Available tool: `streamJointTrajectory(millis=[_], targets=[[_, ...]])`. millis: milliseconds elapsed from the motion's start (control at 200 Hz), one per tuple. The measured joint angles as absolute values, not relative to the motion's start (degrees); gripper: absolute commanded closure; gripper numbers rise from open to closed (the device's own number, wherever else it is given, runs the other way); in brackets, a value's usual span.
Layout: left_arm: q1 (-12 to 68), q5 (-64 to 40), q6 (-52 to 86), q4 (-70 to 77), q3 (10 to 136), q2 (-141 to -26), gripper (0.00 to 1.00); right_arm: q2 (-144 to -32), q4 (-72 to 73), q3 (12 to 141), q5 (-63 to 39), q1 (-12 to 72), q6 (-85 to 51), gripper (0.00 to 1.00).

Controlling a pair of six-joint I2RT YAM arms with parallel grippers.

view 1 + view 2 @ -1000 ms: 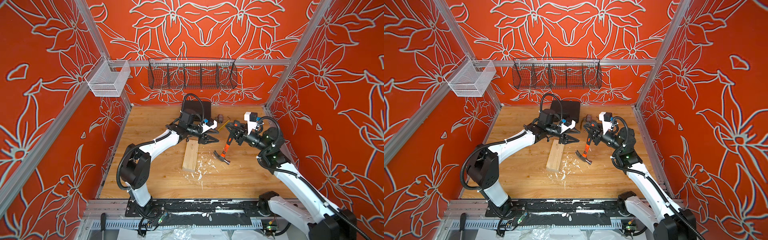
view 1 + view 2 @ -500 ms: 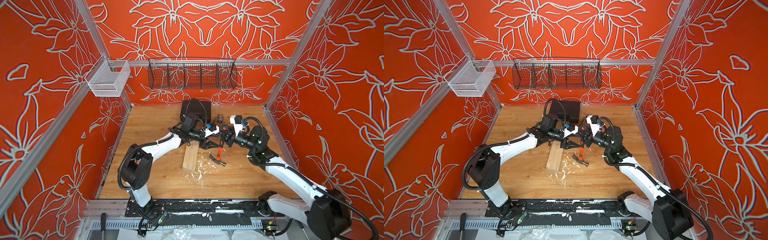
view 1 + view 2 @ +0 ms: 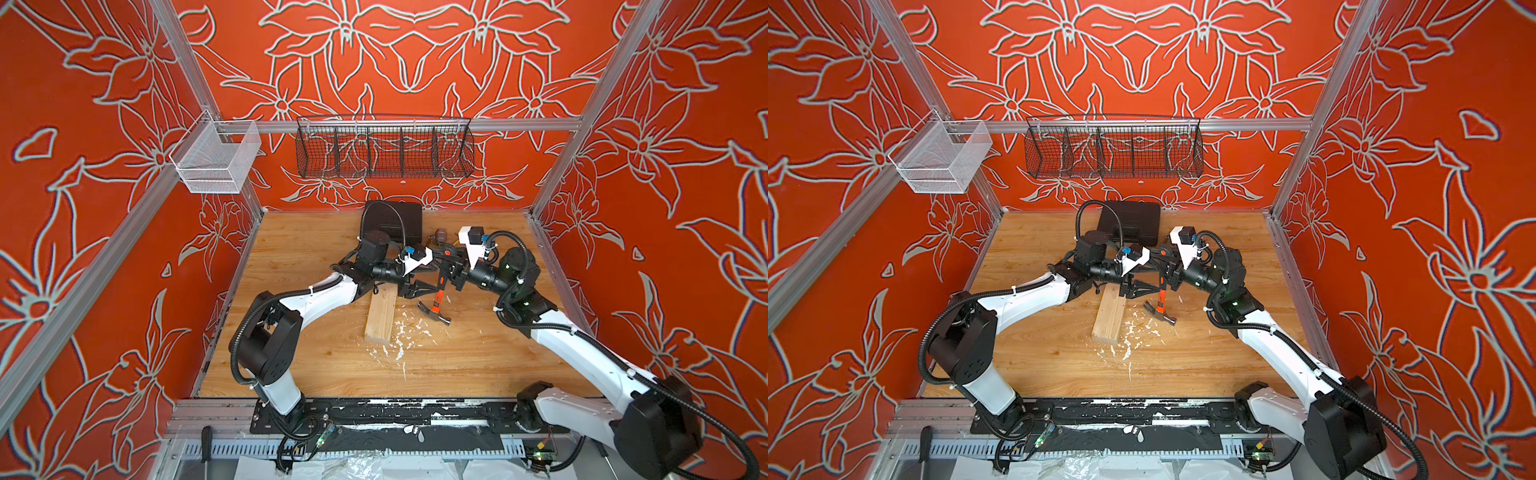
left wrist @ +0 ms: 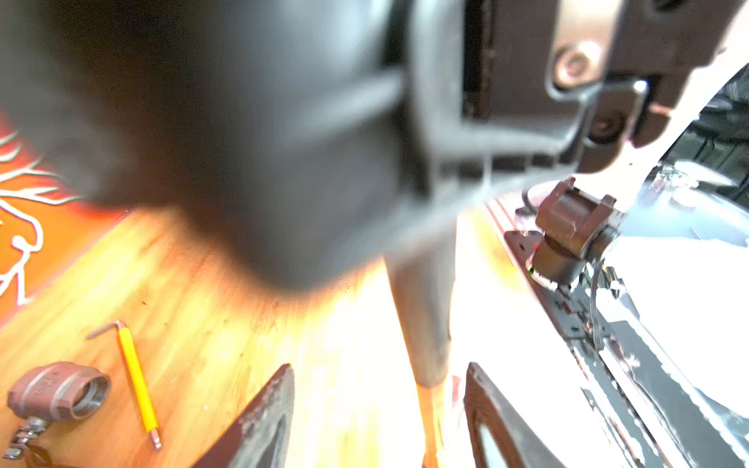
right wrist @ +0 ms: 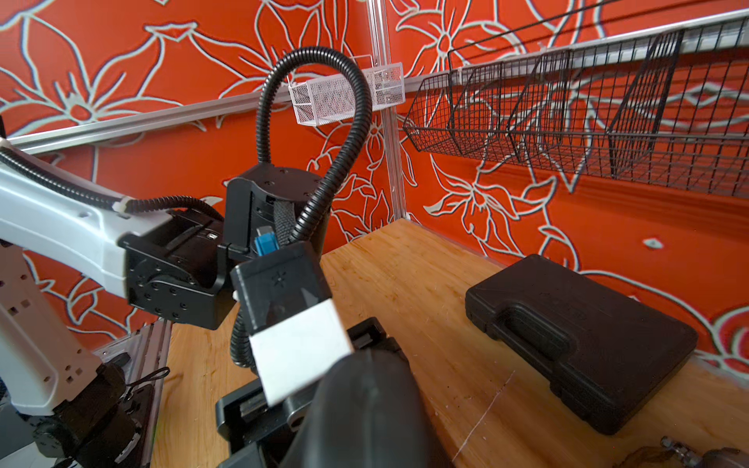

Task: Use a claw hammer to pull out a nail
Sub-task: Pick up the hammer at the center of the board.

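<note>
The claw hammer hangs head down over the board, its steel head just right of the pale wooden block. My right gripper is shut on the handle's black rubber end. My left gripper is open, and the hammer's handle stands between its fingers, close to one finger. In both top views the left gripper sits level with the orange part of the handle. The nail does not show in any view.
A black case lies at the back of the board. A brown valve fitting and a yellow-sleeved hex key lie near it. White chips litter the wood by the block. A black wire basket and a white mesh basket hang on the walls.
My right arm has carried the hammer leftward, towards the left gripper. The left gripper has opened wider and now has the handle between its fingers.
</note>
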State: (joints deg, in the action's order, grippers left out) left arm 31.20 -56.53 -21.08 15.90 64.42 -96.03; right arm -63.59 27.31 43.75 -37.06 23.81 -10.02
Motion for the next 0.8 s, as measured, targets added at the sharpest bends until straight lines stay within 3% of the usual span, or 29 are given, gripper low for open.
streamJointTrajectory(millis=[350,525,665,801], targets=[[30.74,-57.78,-17.76,16.12,63.72,-95.31,0.32,-62.33,30.0,45.23,-34.81,23.79,-9.56,1.0],[32.29,-53.12,-16.73,18.13,62.89,-94.87,0.33,-62.5,31.4,47.05,-33.17,24.12,-10.22,1.0],[34.39,-50.63,-16.67,19.57,61.76,-94.74,0.4,-63.11,34.26,47.27,-32.99,24.25,-11.77,1.0],[34.54,-50.22,-16.25,20.4,61.73,-94.74,0.57,-64.03,34.59,48.53,-33.5,24.38,-12.71,1.0]])
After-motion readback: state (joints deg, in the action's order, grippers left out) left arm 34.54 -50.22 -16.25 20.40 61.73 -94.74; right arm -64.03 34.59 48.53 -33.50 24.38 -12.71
